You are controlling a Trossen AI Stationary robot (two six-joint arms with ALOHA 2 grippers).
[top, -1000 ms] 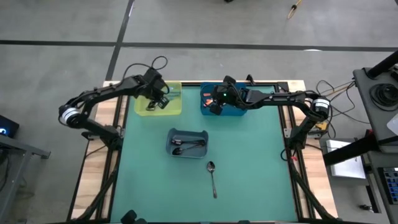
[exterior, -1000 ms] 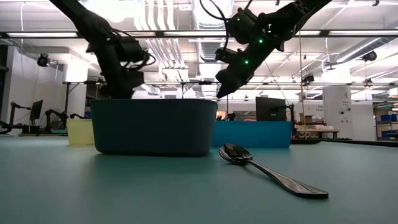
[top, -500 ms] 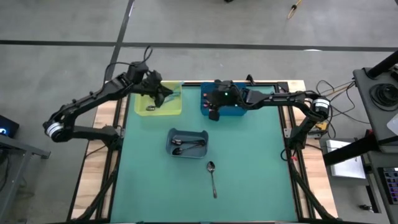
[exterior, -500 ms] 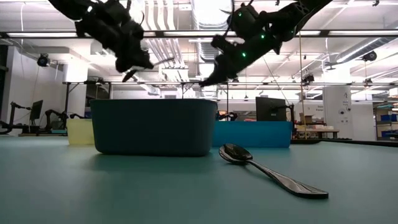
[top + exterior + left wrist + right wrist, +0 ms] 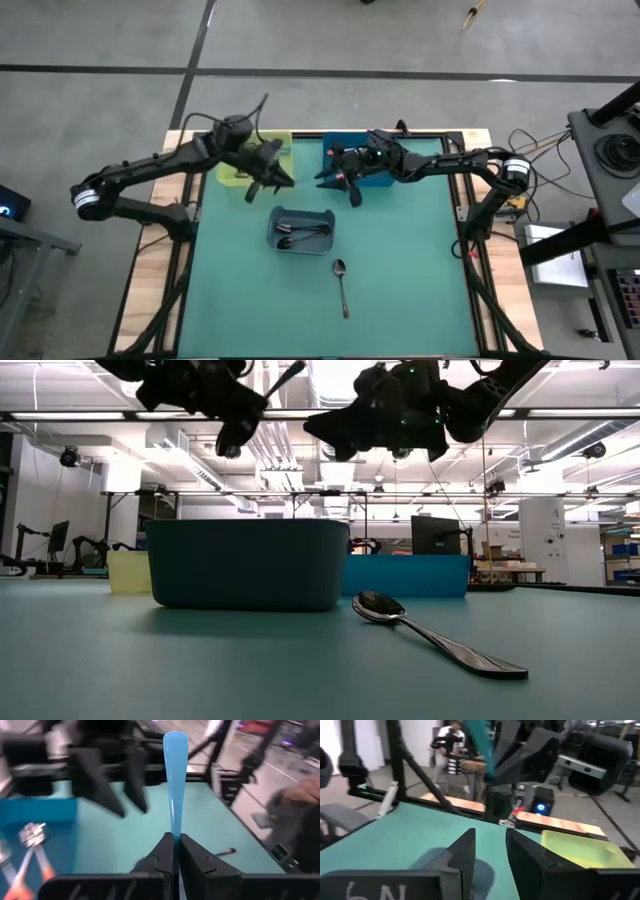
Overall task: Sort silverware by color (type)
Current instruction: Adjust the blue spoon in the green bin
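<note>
Two grippers are now raised above the mat between the far bins and the grey bin (image 5: pixel 302 229). Half a second ago the left gripper (image 5: pixel 272 180) was over the yellow bin (image 5: pixel 236 172); it has come off it toward the grey bin and is now past the yellow bin's near right corner. Its fingers (image 5: pixel 162 851) are pressed together on a light-blue spoon handle (image 5: pixel 174 775), which stands out straight from the tips. The right gripper (image 5: pixel 337 181) was over the blue bin (image 5: pixel 385 177) and has moved past its near left corner, facing the left gripper. Its fingers (image 5: pixel 465 851) are spread a little, with nothing between them.

One dark metal spoon (image 5: pixel 341 284) lies alone on the mat, on the near side of the grey bin and slightly to the right of it, unchanged. Dark spoons (image 5: pixel 303 236) lie inside the grey bin, and two orange-handled spoons (image 5: pixel 31 851) are seen in the blue bin from the left wrist view.

The green mat (image 5: pixel 400 270) covers a wooden table (image 5: pixel 155 270). Around the table is a grey concrete floor. Beyond it the low view shows a workshop with ceiling pipes, lamps, monitors and shelves. A person (image 5: pixel 451 742) stands far behind in the right wrist view.
</note>
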